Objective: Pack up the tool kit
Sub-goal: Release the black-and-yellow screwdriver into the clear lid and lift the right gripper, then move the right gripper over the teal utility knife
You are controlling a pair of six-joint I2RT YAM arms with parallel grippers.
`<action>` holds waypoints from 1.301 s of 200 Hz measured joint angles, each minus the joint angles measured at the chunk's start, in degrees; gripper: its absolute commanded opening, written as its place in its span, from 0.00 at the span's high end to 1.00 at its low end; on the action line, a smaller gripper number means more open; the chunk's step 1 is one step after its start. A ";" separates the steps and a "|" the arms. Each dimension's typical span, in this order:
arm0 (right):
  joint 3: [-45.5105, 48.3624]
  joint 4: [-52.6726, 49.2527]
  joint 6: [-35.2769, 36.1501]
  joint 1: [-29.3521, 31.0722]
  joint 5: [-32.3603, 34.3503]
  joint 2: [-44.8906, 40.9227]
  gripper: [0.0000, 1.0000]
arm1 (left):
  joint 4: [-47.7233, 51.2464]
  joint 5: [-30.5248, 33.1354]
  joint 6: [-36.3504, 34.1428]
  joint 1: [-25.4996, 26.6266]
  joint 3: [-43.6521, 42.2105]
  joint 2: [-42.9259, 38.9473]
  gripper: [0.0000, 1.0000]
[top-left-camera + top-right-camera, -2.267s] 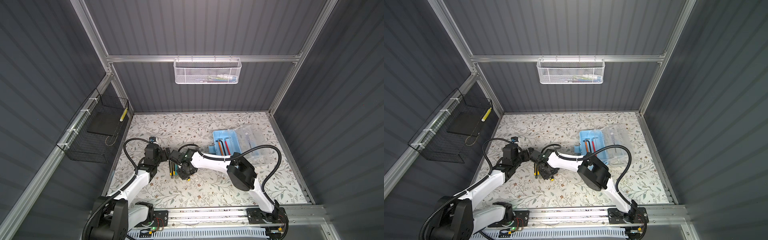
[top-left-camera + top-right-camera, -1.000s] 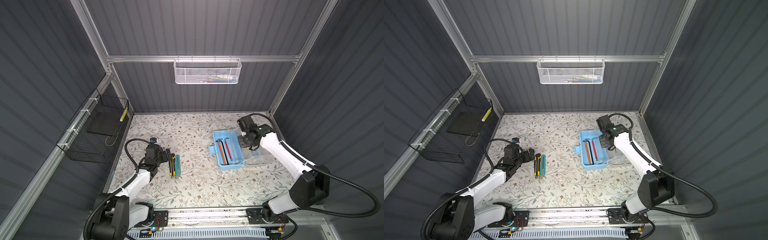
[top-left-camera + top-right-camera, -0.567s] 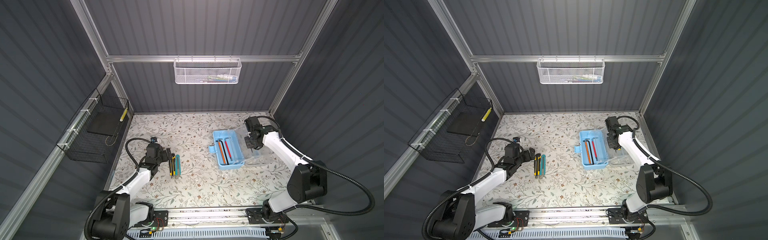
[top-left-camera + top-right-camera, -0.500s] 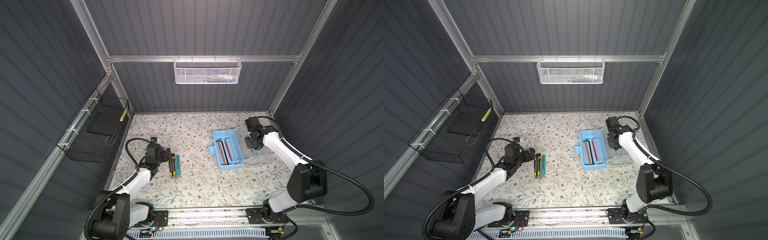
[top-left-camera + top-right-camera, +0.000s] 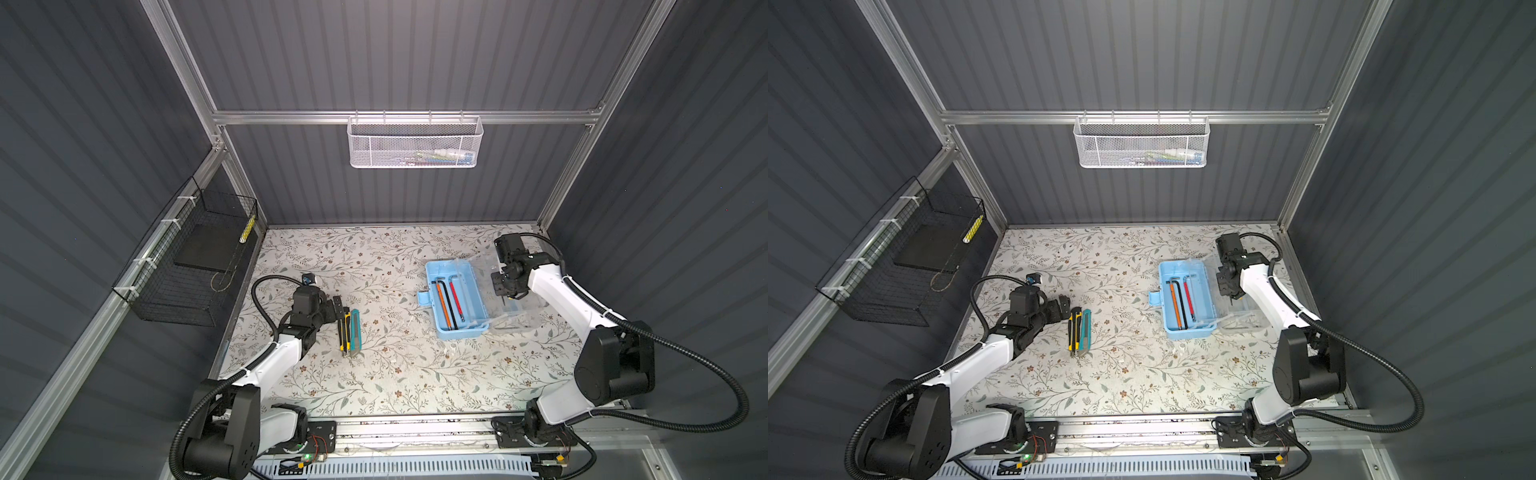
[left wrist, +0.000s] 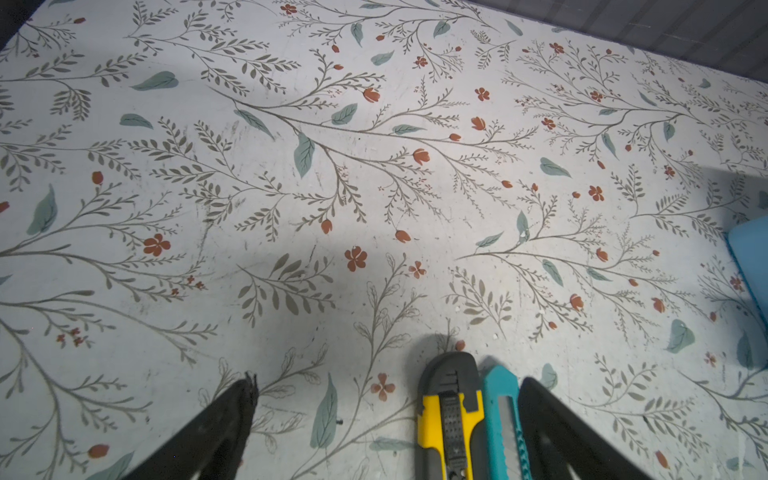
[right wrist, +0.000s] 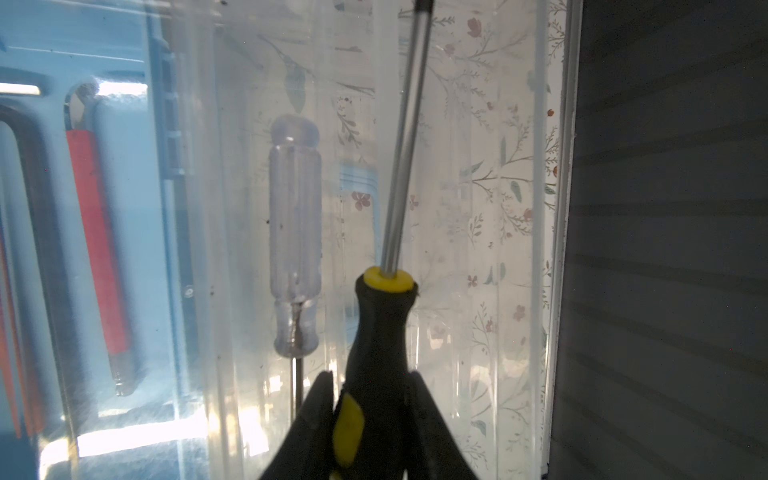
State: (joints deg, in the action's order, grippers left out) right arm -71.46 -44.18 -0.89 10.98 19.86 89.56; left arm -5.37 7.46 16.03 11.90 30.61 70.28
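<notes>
1. Work surface: a floral-patterned table top (image 5: 395, 374) fills the enclosure floor.
2. Side storage: a black wire basket (image 5: 174, 307) hangs on the wall at 9 o'clock.
3. Rear storage: a white mesh basket (image 5: 374, 149) hangs from the rail at 12 o'clock.
4. Task item: the tool kit (image 5: 473, 299), a small rectangular light-blue plastic box, stands on the table at 3 o'clock from centre. It is open. Its clear see-through lid (image 5: 519, 322) lies folded flat at 3 o'clock from the box.
5. Right gripper (image 7: 370, 399): positioned over the lid. The jaws are clamped narrow on the handle of a black-and-yellow screwdriver (image 7: 382, 324), whose steel shaft points away from the wrist.
6. Left gripper (image 6: 388, 388): low over the table at 9 o'clock from centre, jaws spread wide and holding nothing.
7. A yellow-and-black utility knife (image 6: 451, 419) and a teal utility knife (image 6: 500, 415) lie side by side, touching. Their ends sit between the spread fingers, the teal one just beside one finger.
8. A clear-handled screwdriver (image 7: 295, 232) lies in the lid.
9. Three L-shaped hex keys (image 5: 449, 303), orange, black and red, lie side by side in the box.
</notes>
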 measured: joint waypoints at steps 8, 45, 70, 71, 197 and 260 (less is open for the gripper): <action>0.00 0.00 0.00 0.00 0.00 0.00 0.67 | 0.00 0.00 0.00 0.00 0.00 0.02 0.00; 0.00 -0.02 -0.07 0.55 0.02 -0.15 0.60 | 0.04 0.00 0.00 0.00 0.00 0.04 0.00; -0.26 -0.52 -0.26 1.55 0.04 -0.68 0.55 | 0.15 0.02 0.00 0.00 0.00 0.04 0.00; -0.33 -0.61 -0.17 1.66 0.04 -0.68 0.55 | 0.15 0.00 0.00 0.00 0.00 0.04 0.00; -12.46 4.31 -14.58 32.41 -14.80 6.78 0.43 | 0.20 1.51 1.03 -1.92 0.00 -0.35 0.00; -25.53 8.68 -17.14 40.11 -23.98 28.44 0.42 | 0.24 1.27 3.76 -6.43 -0.02 -0.35 0.00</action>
State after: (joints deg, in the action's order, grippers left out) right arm -96.99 -35.51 -18.02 51.09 -4.12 117.99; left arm -5.13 8.73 19.79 5.48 30.59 69.93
